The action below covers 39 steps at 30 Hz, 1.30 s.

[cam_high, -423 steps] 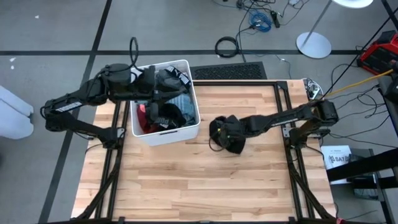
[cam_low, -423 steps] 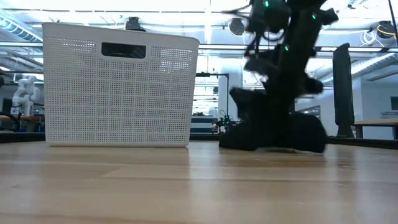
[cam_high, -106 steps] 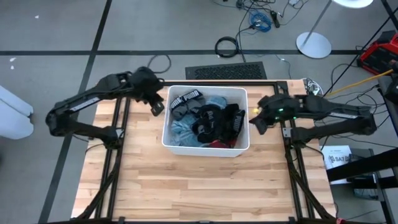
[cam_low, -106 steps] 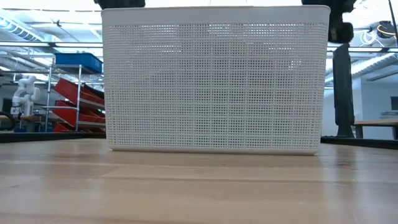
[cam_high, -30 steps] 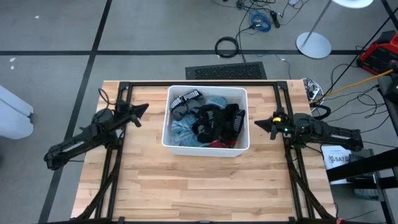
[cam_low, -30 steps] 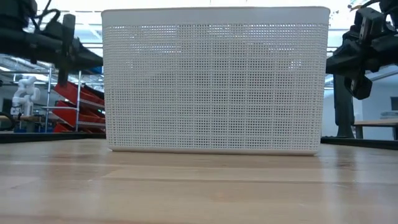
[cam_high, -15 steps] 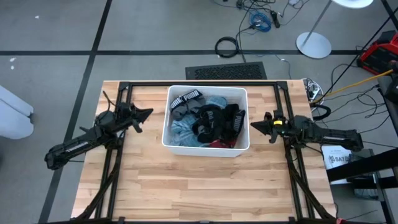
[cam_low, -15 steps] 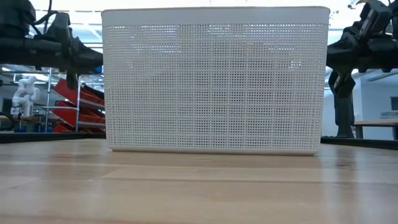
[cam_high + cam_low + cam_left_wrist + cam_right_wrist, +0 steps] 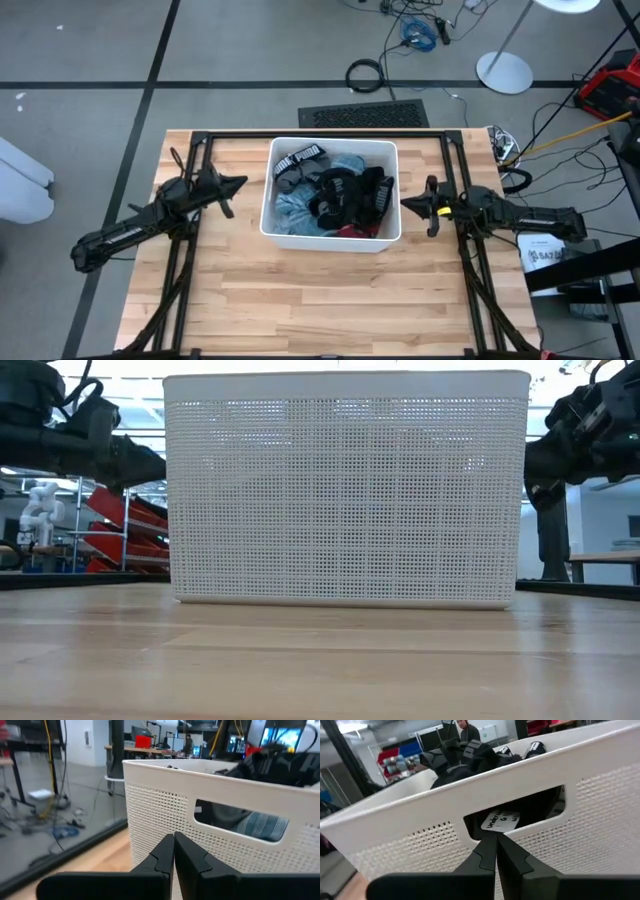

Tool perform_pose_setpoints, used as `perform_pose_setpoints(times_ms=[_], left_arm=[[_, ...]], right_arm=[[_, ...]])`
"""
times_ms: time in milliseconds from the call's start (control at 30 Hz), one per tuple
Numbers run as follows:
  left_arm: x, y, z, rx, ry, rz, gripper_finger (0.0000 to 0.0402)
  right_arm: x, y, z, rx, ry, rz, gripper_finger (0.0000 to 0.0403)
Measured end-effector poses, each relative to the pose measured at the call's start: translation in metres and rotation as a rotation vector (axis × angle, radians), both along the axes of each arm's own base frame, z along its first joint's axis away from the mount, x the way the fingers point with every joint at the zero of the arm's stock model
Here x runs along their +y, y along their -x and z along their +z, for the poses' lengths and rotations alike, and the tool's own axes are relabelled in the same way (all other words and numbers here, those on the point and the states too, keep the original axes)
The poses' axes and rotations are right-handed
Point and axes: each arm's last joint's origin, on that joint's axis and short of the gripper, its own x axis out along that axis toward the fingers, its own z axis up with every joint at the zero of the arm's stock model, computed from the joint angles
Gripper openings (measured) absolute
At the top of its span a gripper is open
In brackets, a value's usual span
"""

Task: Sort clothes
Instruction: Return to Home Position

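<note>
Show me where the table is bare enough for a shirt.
Bare: the broad table stretch between the bin and the edge nearest the low camera. Crowded: both sides of the bin, where the left claw and right claw point at it; the bin is heaped with clothes.

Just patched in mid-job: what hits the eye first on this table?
A white bin stands at the middle of the wooden table, heaped with clothes, mostly black with some light blue and red. The left claw and the right claw flank it, one at each short end, both shut and empty, each pointing at a handle slot.
</note>
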Motion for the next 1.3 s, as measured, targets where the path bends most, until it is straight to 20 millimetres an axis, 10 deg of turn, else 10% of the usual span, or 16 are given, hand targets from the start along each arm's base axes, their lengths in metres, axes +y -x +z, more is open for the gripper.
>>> perform_pose_setpoints(times_ms=[1300], left_arm=[[0.0001,0.0000,0.0000,0.018,-0.040,0.003,0.0020]], right_arm=[[0.0006,-0.0001,-0.0003,0.013,0.061,0.021,0.0000]])
